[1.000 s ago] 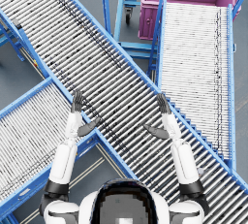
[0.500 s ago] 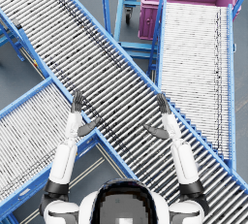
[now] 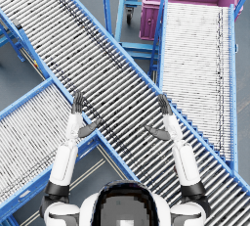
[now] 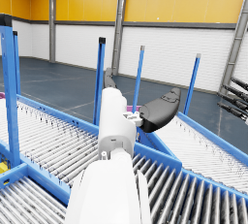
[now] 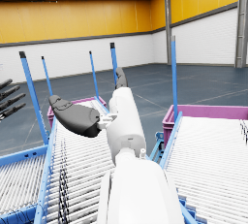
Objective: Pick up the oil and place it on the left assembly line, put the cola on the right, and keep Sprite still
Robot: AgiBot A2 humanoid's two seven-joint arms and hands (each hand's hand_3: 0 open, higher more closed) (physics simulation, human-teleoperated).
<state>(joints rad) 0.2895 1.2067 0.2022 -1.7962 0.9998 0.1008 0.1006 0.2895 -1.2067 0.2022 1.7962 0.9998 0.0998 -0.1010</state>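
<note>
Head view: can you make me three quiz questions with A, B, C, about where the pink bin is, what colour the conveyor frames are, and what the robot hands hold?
1. Where is the pink bin?
A) at the right conveyor's far end
B) on the left conveyor
C) on the middle conveyor

2. What colour are the conveyor frames?
A) red
B) blue
C) green

3. What do the left robot hand and right robot hand hold?
A) a bottle each
B) the bin
C) nothing

Answers: 1 A, it sits just past that conveyor's last rollers. 2 B, every rail is blue. 3 C, both are bare with fingers apart.
</note>
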